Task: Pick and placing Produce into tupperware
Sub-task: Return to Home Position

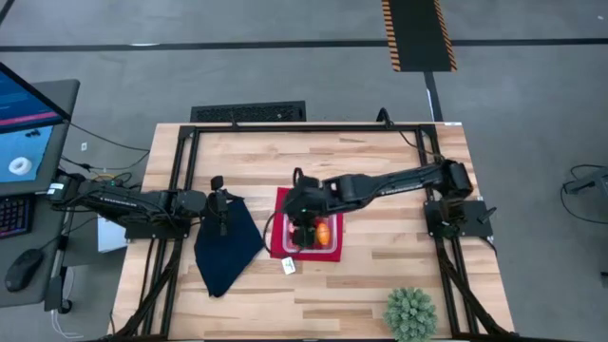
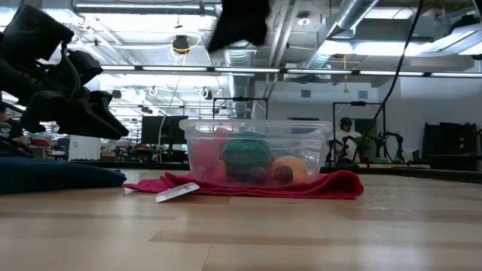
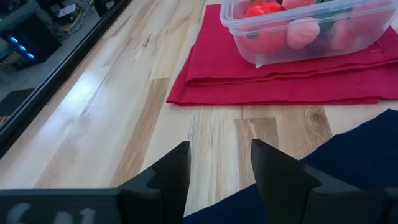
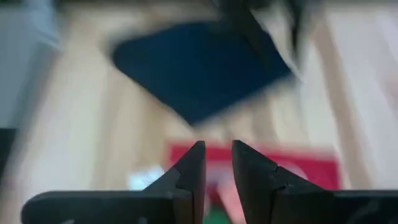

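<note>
- High view: the tupperware (image 1: 332,249) sits on the red mat (image 1: 281,204), near the middle of the table (image 1: 399,275).
- Produce (image 1: 324,233) lies inside the tupperware. An orange piece shows from above.
- Low view, through the clear wall: a green striped ball (image 2: 246,153) in the middle, with pink and orange pieces on either side of it.
- Left wrist view: a red piece (image 3: 264,9) and a pink piece (image 3: 305,31) lie against the container wall.
- Right gripper (image 4: 217,155): directly above the tupperware and well clear of its rim in the low view. Its jaws are nearly together with a slim gap, and nothing is between them. The right wrist view is blurred.
- Left gripper (image 3: 221,171): toward the table's left edge, low over the border of the navy cloth (image 1: 228,252). Its jaws are apart and empty.
- The navy cloth lies just beside the mat, on the side toward the left edge.
- A white tag (image 1: 289,266) lies on bare wood, just beside the mat's edge.
- A spiky green plant ball (image 1: 410,313) stands near the table's lower-right corner as the high view shows it, well apart from the mat.
</note>
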